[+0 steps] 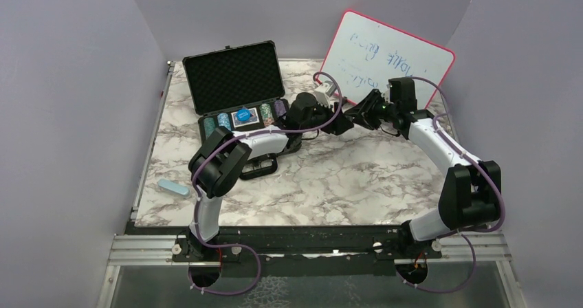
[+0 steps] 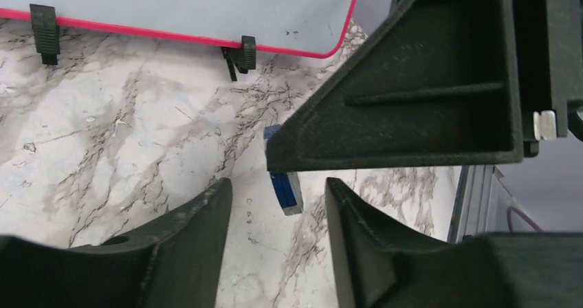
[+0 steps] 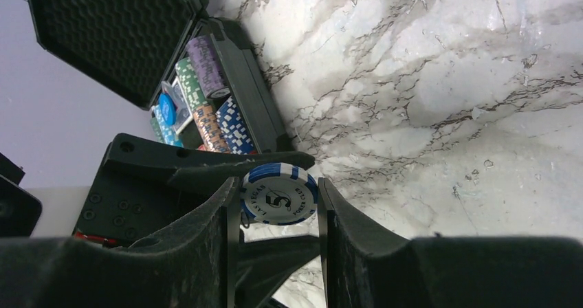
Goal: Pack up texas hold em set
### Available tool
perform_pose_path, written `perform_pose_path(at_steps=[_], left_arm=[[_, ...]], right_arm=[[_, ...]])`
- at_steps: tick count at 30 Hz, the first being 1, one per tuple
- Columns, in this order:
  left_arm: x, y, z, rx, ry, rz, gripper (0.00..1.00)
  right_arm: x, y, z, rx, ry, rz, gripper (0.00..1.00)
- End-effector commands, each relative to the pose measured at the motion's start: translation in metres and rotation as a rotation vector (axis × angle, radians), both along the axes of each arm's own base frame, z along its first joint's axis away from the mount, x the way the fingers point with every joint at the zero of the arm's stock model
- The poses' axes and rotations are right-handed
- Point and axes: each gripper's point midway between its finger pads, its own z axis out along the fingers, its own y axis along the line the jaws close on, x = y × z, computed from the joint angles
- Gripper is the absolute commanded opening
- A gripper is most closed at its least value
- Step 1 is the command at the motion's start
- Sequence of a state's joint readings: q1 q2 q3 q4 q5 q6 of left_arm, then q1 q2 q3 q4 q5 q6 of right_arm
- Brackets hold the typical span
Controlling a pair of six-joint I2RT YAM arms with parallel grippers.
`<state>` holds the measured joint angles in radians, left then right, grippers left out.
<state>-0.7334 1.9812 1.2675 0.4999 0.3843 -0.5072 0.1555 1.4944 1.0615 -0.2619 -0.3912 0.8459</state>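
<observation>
The right gripper is closed on a blue and white poker chip with a 5 on it, one finger on each side. The left gripper is open. The chip's edge shows between its two finger tips, with a gap on each side.

Both meet just right of the black case. It lies open at the far left with rows of chips inside. The whiteboard leans at the far right. Open marble table lies on the near side. A light blue block lies by the left edge.
</observation>
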Motion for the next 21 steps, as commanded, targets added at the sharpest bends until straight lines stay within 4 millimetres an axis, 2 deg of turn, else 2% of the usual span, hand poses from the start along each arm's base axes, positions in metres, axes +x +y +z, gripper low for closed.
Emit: perform_pose_path(at_steps=[1,7,9,13,15,18,21], left_arm=[[0.017,-0.005,0.016,-0.068,0.012,0.081,0.50],[0.016,0.015,0.014,-0.037,-0.006,0.156,0.49],[0.016,0.015,0.016,-0.037,-0.016,0.158,0.48],[0.019,0.010,0.026,-0.053,-0.038,0.143,0.30],[0.019,0.010,0.028,-0.052,-0.047,0.141,0.27],[0.017,0.012,0.027,-0.052,-0.042,0.142,0.26],[0.017,0.014,0.030,-0.061,-0.041,0.154,0.34]], right_arm=[[0.006,0.005,0.011,0.005,-0.046,0.035,0.32],[0.005,0.003,0.008,-0.003,-0.046,0.027,0.32],[0.004,0.005,0.008,0.005,-0.043,0.034,0.32],[0.003,0.007,0.008,0.015,-0.039,0.049,0.32],[0.003,0.007,0.006,0.010,-0.039,0.051,0.32],[0.001,0.006,0.004,0.008,-0.036,0.056,0.32],[0.000,0.007,0.002,0.010,-0.033,0.057,0.32]])
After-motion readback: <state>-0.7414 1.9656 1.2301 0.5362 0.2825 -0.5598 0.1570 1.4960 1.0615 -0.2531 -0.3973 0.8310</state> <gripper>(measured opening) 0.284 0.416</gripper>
